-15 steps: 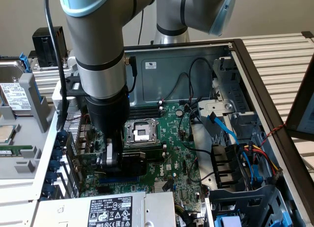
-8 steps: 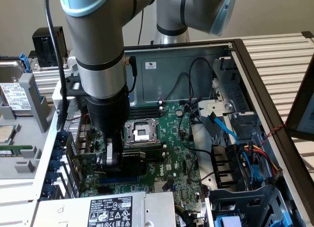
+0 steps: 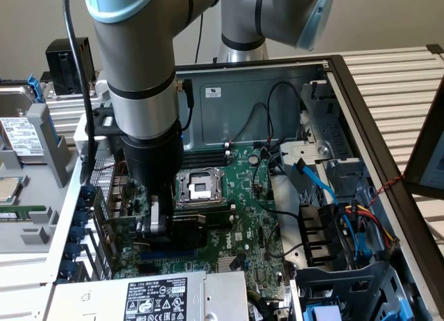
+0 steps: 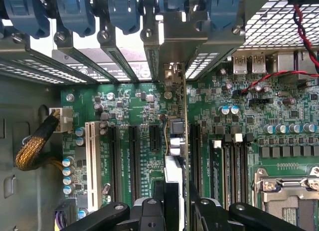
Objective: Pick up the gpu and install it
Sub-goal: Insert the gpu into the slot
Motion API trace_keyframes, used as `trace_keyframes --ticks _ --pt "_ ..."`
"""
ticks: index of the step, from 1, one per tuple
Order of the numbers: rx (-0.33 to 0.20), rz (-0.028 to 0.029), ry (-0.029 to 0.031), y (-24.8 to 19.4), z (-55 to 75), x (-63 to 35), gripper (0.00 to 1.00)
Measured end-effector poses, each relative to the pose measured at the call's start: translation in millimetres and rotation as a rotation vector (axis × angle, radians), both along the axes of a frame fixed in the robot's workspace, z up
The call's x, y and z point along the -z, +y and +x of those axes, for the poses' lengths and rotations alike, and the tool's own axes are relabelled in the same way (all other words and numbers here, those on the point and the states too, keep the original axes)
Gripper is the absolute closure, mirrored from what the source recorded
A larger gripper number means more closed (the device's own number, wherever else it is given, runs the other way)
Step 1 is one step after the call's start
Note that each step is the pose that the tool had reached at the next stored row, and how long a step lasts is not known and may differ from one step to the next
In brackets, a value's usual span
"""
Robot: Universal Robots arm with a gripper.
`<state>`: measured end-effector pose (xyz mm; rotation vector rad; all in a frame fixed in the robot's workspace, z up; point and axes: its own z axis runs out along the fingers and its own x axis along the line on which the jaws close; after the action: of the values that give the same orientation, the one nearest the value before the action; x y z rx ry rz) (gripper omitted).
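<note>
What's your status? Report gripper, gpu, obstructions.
Gripper shut on the gpu, green card with black fan shroud. Card upright at the green motherboard slots, seating unclear. Nothing blocking seen.

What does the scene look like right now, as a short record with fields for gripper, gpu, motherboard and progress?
gripper: shut on the gpu, low inside the open case
gpu: held on edge over the expansion slots, bracket toward the rear slot covers
motherboard: mounted in the case, CPU socket beside the gripper
progress: gpu picked up; whether it is seated cannot be told
</note>
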<state>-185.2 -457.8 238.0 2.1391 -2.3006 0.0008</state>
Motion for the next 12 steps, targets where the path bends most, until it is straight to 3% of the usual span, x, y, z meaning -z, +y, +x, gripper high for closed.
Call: trace_keyframes --ticks 12 --pt "-0.001 -0.001 0.0015 0.0 -0.2 0.5 0.72"
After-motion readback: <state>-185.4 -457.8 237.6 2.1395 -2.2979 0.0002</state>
